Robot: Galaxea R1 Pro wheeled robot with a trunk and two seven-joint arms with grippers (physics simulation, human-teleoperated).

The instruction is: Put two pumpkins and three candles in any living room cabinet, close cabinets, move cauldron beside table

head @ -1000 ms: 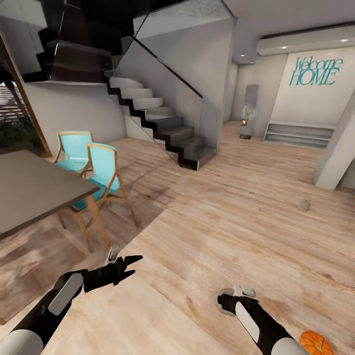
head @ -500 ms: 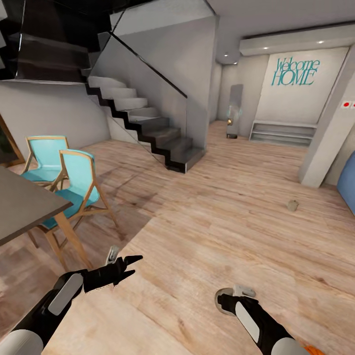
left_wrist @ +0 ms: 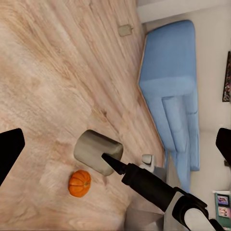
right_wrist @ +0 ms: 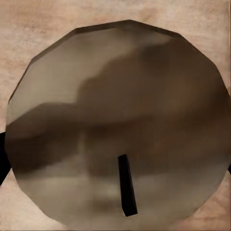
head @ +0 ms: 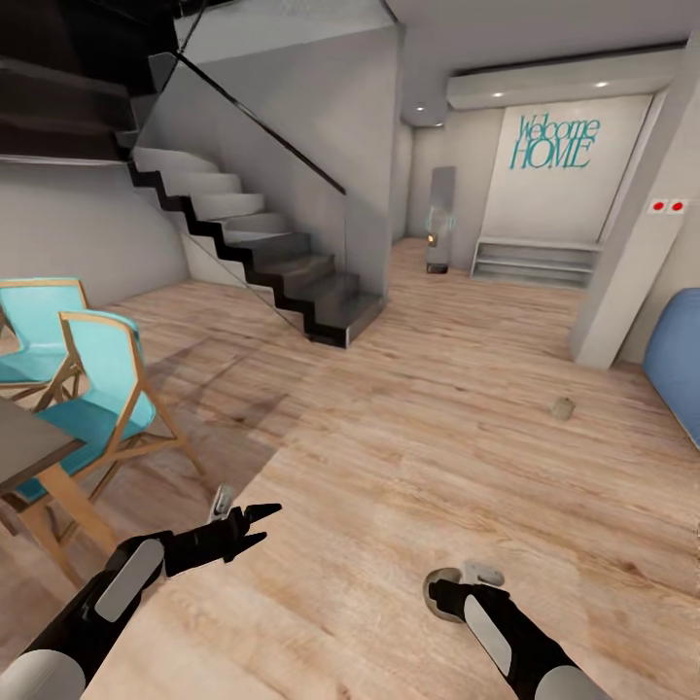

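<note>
A beige candle [left_wrist: 98, 151] is gripped by the right end effector [left_wrist: 108, 161], its round top [right_wrist: 120, 125] and dark wick seen end-on. A ribbed orange pumpkin [left_wrist: 79, 183] sits on the wooden floor [head: 418, 437] beside it. The left end effector [head: 255, 518] is spread.

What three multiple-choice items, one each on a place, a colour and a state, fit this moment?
1. Where is the pumpkin? A on the sofa; B on the floor; C on the stairs.
2. What colour are the chairs? A red; B black; C turquoise.
3. How is the left gripper? A open and empty; B shut on a pumpkin; C shut on a candle.
Answers: B, the left wrist view shows it lying on the wooden boards; C, turquoise shells on wooden frames; A, its fingers stand wide apart with nothing between them.
</note>
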